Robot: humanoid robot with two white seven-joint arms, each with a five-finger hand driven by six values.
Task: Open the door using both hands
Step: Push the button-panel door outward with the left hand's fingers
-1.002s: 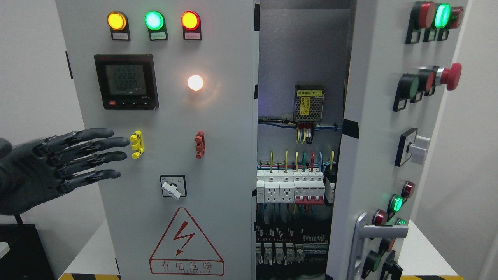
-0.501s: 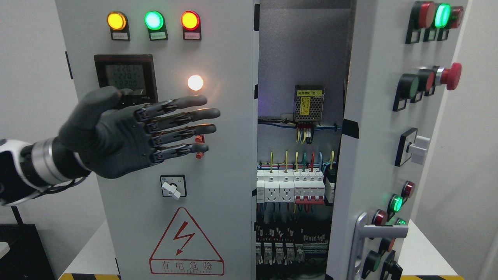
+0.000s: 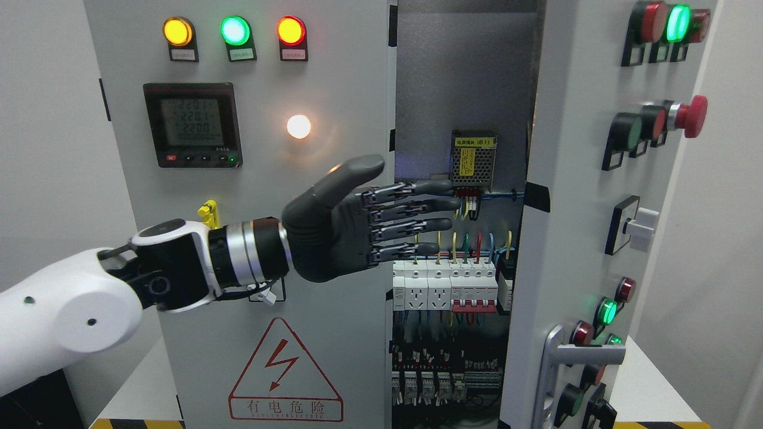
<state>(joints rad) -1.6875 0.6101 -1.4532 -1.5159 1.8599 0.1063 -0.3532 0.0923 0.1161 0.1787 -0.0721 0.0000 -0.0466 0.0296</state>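
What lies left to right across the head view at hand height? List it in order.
White forearm → left hand → open cabinet interior → right door → white rotary switch.

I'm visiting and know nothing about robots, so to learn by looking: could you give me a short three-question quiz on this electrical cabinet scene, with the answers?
1. True or false: the left hand is gripping the silver door handle.
2. Which of the three lamps at the top of the left door sits in the middle: A) yellow, B) green, C) red?
3. Fill in: the left hand's fingers are stretched out and point toward the ____ between the two doors.

Key:
1. False. It holds nothing, and the handle is low on the right door.
2. B.
3. Gap, where the wiring shows.
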